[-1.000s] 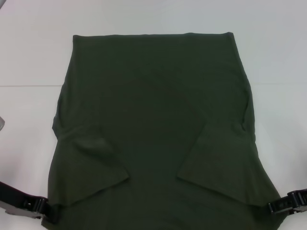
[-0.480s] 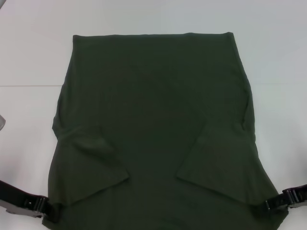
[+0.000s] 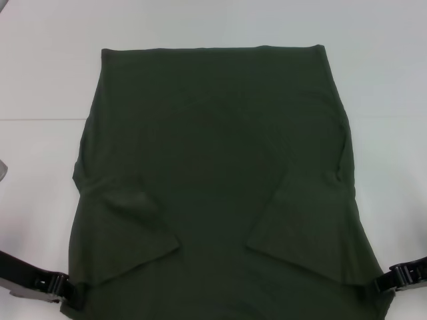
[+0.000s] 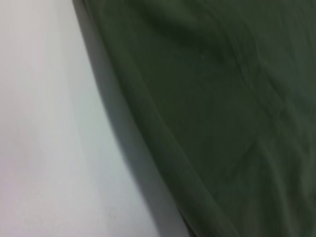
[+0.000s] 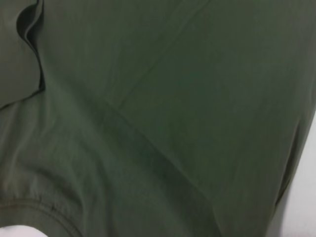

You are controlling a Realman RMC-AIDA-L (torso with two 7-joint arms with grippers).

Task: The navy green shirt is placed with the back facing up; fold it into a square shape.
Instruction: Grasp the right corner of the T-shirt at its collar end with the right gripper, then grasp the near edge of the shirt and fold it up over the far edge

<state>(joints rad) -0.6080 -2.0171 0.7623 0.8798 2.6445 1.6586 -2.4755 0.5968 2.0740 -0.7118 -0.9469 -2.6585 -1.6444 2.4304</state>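
The navy green shirt (image 3: 220, 167) lies flat on the white table (image 3: 40, 80), plain side up, with both short sleeves folded in over the body near the front. My left gripper (image 3: 70, 293) sits at the shirt's near left corner, touching its edge. My right gripper (image 3: 381, 283) sits at the near right corner, against the edge. The left wrist view shows the shirt's edge (image 4: 222, 98) beside bare table (image 4: 44, 123). The right wrist view is filled with the shirt's cloth (image 5: 148, 123) and a sleeve seam.
White table top surrounds the shirt on the left, right and far sides. A table seam (image 3: 33, 119) runs across on the left. A small grey object (image 3: 3, 171) shows at the left border.
My right gripper has shifted slightly at the shirt's near right corner, and the cloth edge there has moved a little. The left gripper and the rest of the shirt have not moved.
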